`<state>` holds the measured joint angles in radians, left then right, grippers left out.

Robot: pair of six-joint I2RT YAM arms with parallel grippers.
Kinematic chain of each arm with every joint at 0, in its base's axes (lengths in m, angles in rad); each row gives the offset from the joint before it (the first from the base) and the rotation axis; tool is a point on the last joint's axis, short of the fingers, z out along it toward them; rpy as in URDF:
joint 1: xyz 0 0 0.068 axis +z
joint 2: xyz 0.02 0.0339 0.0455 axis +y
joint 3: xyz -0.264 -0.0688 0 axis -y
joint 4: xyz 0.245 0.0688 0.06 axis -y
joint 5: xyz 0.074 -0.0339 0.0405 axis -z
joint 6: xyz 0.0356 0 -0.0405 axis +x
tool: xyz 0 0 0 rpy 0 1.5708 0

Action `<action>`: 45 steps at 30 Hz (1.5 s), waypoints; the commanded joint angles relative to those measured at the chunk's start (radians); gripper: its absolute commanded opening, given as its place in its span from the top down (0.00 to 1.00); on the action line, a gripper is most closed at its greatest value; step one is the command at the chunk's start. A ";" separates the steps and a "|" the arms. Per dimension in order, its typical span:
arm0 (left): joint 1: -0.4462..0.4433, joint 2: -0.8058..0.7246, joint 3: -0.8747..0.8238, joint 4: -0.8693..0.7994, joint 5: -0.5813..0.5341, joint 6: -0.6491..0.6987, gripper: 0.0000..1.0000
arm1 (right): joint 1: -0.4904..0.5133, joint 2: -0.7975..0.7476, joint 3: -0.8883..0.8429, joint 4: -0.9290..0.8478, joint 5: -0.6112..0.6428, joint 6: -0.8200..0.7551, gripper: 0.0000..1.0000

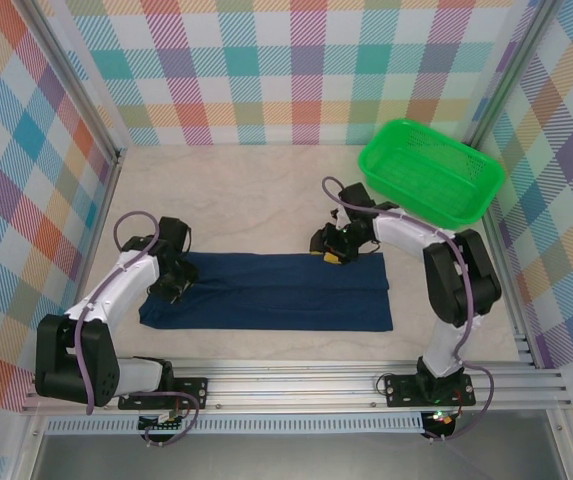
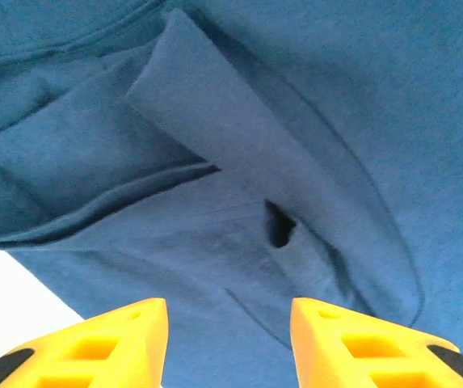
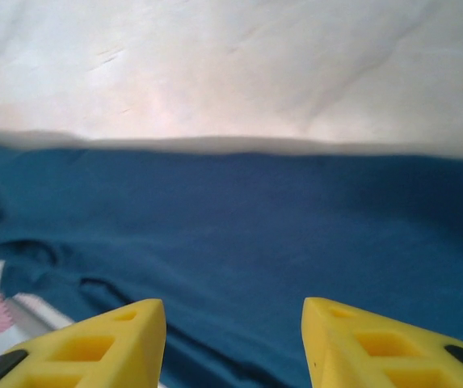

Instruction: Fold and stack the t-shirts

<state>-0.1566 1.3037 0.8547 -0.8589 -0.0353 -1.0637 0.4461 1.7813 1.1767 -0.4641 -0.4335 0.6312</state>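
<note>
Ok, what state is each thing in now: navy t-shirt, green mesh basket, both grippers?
Dark navy blue cotton t-shirt: folded into a long strip, flat on the table.
Bright green plastic mesh basket: upright, looks empty.
Left gripper: open over the shirt's left end, holding nothing.
Right gripper: open at the shirt's far edge, holding nothing.

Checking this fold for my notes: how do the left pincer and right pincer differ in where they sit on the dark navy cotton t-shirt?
The left pincer sits at the left end of the dark navy cotton t-shirt, over layered folds; the right pincer sits at its far edge, over flatter cloth. Both stand open, holding nothing.
</note>
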 commanded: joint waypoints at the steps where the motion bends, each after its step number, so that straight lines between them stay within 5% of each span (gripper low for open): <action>1: -0.006 0.023 -0.019 0.085 0.033 -0.149 0.56 | 0.011 -0.072 -0.053 0.143 -0.121 0.034 0.51; 14: -0.006 0.052 -0.058 0.146 0.007 -0.183 0.78 | 0.016 -0.117 -0.094 0.129 -0.120 0.036 0.51; 24: -0.006 0.068 -0.037 0.162 -0.034 -0.151 0.66 | 0.019 -0.121 -0.092 0.128 -0.125 0.033 0.52; 37: -0.009 0.039 -0.042 0.217 -0.053 -0.163 0.66 | 0.025 -0.106 -0.095 0.142 -0.134 0.039 0.52; 45: -0.009 0.066 -0.053 0.231 -0.018 -0.158 0.86 | 0.027 -0.102 -0.095 0.139 -0.131 0.038 0.53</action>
<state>-0.1589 1.3693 0.8074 -0.6327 -0.0605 -1.2156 0.4629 1.6917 1.0889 -0.3363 -0.5434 0.6689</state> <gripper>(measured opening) 0.152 0.473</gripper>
